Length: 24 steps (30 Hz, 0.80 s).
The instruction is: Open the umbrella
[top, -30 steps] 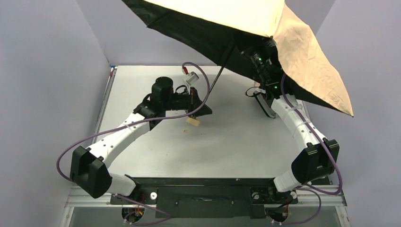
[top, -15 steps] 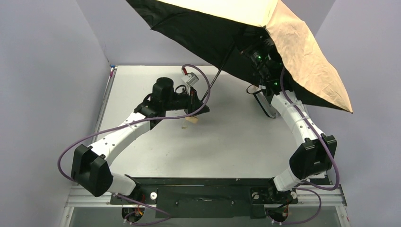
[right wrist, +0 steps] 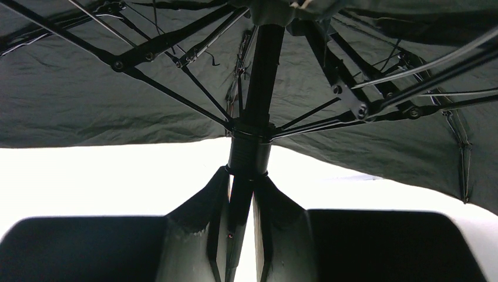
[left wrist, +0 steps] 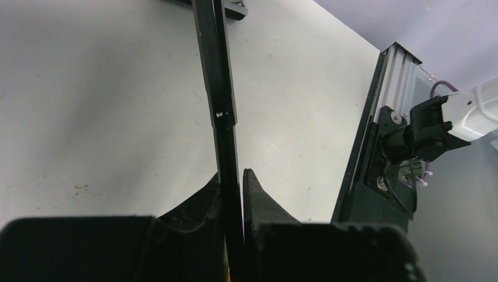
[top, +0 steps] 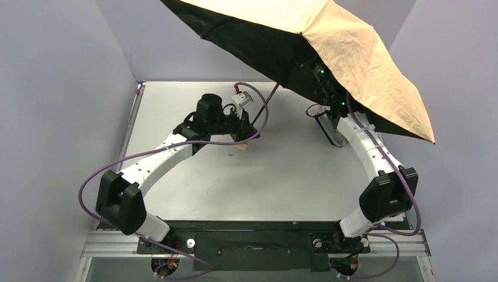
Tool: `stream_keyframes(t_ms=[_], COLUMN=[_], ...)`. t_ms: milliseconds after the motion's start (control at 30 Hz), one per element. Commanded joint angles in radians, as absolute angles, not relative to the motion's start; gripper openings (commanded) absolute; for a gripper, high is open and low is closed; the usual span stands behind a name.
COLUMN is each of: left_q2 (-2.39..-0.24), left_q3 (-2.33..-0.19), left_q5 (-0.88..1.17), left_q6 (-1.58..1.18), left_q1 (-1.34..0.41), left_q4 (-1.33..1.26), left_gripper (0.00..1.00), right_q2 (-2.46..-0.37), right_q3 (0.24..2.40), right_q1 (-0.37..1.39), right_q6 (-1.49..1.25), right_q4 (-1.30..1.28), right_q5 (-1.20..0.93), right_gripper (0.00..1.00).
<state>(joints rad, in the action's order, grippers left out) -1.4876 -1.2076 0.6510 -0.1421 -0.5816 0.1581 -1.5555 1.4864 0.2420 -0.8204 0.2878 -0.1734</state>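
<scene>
The umbrella (top: 352,59) is spread open above the table's far right, tan-peach on top, black underneath. Its thin black shaft (top: 267,104) slants down to the left. My left gripper (top: 245,130) is shut on the shaft's lower end, just above the small tan handle (top: 242,149). In the left wrist view the shaft (left wrist: 218,76) runs up from between the closed fingers (left wrist: 258,197). My right gripper (top: 322,82) sits under the canopy, mostly hidden. In the right wrist view it (right wrist: 241,182) is shut on the shaft just below the runner (right wrist: 249,153), with ribs (right wrist: 170,38) fanned out overhead.
Grey walls stand at the left, back and right of the white table (top: 293,176). The canopy's right edge (top: 431,138) hangs beyond the table's right side. A black object (top: 327,129) lies on the table by the right arm. A black frame (top: 246,241) runs along the near edge.
The canopy has tipped and swung further left and forward, with more tan fabric facing the camera. The left arm has shifted slightly up and right with the shaft. Both grips are unchanged.
</scene>
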Motion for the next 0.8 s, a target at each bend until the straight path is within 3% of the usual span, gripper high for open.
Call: stream_keyframes(t_ms=[0,167,400,500,767], left_q2=[-1.481,-1.485,-1.504,-1.501,-1.511], left_q3=[-1.108,-1.096,-1.27,-1.355,-1.48], left_q5=[0.838,0.837,0.862,0.862,0.854], left_q6=[0.059,0.089,-0.077,-0.183,-0.365], left_q1=[-0.623,-0.623,-0.624,-0.621,-0.617], left_q4=[0.661,0.688,0.546,0.458,0.308], left_gripper=[0.0,0.0,0.0,0.0,0.0], right_q2=[-1.547,-1.563,-1.527,-1.479,-1.385], right_q3=[1.618,1.665,1.517,1.401,1.17], right_q1=[0.006,-0.036,-0.01,0.05,0.132], right_q6=[-0.715,-0.704,-0.722,-0.688,-0.538], right_q4=[0.738,0.748,0.752,0.746,0.593], right_q5=[0.302,0.302,-0.088,-0.264,-0.457], right_gripper=[0.11,0.11,0.16,0.29,0.61])
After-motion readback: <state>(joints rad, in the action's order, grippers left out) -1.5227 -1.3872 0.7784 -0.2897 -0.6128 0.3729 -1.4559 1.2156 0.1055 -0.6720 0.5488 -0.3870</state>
